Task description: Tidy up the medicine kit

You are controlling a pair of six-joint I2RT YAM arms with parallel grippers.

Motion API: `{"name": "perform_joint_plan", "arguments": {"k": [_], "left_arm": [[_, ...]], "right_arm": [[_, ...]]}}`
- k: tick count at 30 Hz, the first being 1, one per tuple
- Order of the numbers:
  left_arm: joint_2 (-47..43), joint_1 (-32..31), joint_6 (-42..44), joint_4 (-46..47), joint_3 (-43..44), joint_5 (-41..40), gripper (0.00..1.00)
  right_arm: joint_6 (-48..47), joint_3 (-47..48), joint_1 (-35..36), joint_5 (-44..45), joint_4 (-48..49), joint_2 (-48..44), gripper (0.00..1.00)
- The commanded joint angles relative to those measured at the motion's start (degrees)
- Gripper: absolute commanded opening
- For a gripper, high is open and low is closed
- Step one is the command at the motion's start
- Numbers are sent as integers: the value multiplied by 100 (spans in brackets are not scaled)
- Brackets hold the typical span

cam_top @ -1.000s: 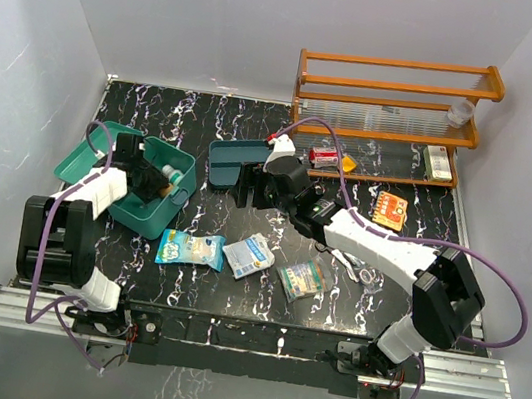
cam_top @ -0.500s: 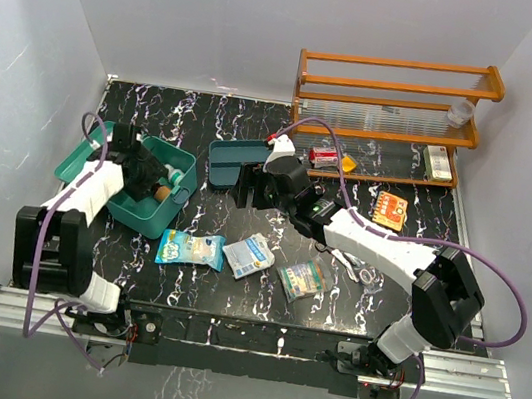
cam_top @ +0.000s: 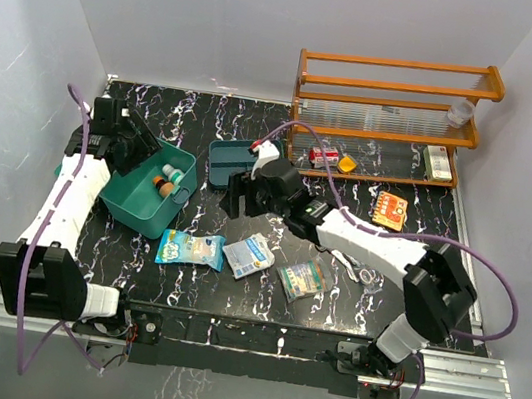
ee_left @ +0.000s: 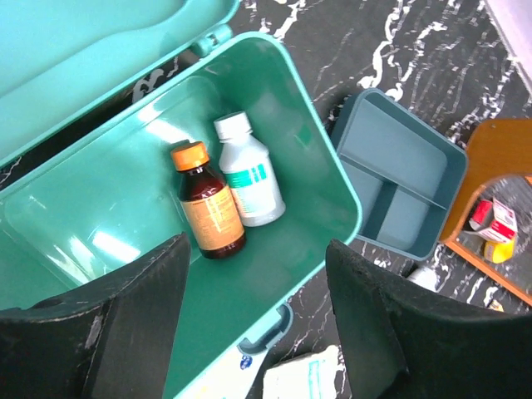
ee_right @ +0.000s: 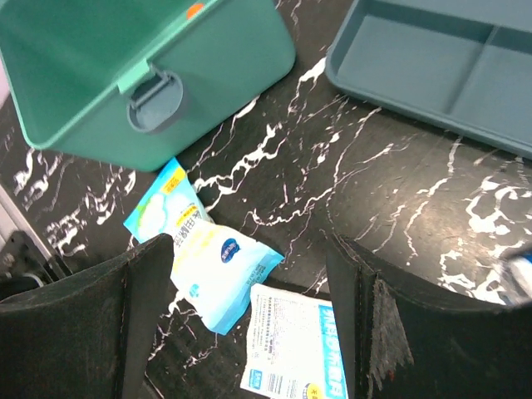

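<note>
**Overhead and wrist views.** The teal-green plastic rectangular medicine kit [cam_top: 143, 208], hinged lid open, stands at about 9 o'clock from the centre of the black, white-veined marble table [cam_top: 208, 119]. Two bottles lie side by side on its floor, touching: a brown bottle [ee_left: 209, 212] with an orange cap and, at its 3 o'clock in the left wrist view, a white bottle [ee_left: 248, 179] with a white cap and a teal label.

The left gripper [ee_left: 256, 270] hangs over the kit with its fingers spread and nothing between them. The right gripper [ee_right: 249, 249], also spread and empty, hangs over bare table at the kit's 3 o'clock in the overhead view.

Below the right gripper lie a light-blue foil sachet [ee_right: 208, 262], near the kit's latch side, and a white-and-blue flat packet [ee_right: 291, 349] that overlaps it.

A shallow, darker blue-teal plastic divided tray [cam_top: 224, 157] sits at the kit's 2 o'clock, apart from it. An orange wooden shelf rack [cam_top: 396, 79] stands at the table's 1 o'clock.
</note>
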Motion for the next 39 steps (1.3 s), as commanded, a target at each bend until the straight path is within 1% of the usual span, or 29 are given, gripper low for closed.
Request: {"name": "perform_joint_plan", "arguments": {"k": [1, 8, 14, 20, 25, 28, 32, 38, 39], "left_arm": [[-358, 28, 425, -288, 410, 517, 65], [-709, 22, 612, -63, 648, 1352, 67], [-1116, 23, 781, 328, 649, 1839, 68], [-1515, 21, 898, 635, 539, 1906, 70], [-1627, 21, 929, 686, 507, 1808, 70], [-1587, 21, 924, 660, 525, 1825, 71], [-1587, 27, 919, 681, 521, 1841, 71], [-1564, 22, 876, 729, 497, 1858, 71], [-1563, 25, 868, 740, 483, 1863, 71]], "right_arm": [[-538, 134, 246, -422, 360, 387, 71], [-1178, 657, 755, -677, 140, 1366, 69], [-1301, 1119, 933, -569, -16, 1988, 67], [-1309, 1286, 930, -332, -67, 2339, 65], [-1332, 1233, 932, -302, -126, 2518, 63], [-1344, 1138, 931, -288, -189, 2562, 58], [-1331, 921, 933, -279, -178, 2501, 45], [-1331, 676, 933, -352, -53, 2308, 15], [-1324, 653, 935, -339, -27, 2263, 12]]}}
